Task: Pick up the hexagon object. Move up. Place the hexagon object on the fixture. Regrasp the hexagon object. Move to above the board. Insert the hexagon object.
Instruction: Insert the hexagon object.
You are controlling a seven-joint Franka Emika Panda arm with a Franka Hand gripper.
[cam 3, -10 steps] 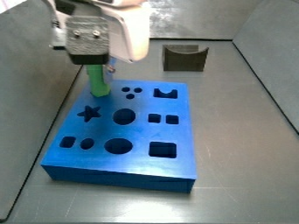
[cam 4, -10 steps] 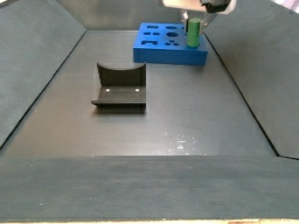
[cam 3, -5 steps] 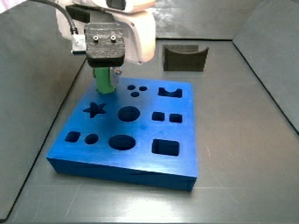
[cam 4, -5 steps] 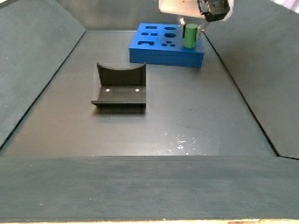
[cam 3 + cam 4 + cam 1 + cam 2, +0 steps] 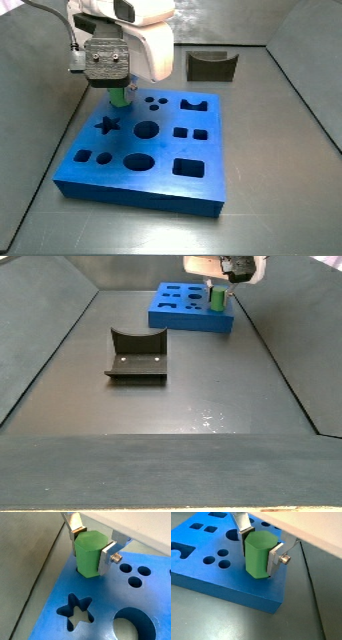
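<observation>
- Tool (image 5: 92, 551): the two silver fingers (image 5: 276, 558) are closed on opposite flat faces of the hexagon object (image 5: 89, 554) and hold it upright, as both wrist views show.
- Hexagon object (image 5: 119, 98): bright green prism, standing at a corner of the board (image 5: 160, 175); its lower end appears to have entered a hole there, though the hole itself is hidden.
- Board (image 5: 113, 597): blue block with star, round and square cut-outs; the star lies near the prism.
- Fixture (image 5: 210, 66): dark notched block at about 1 o'clock from the board in a side view, well apart, on the grey desk (image 5: 201, 386).
</observation>
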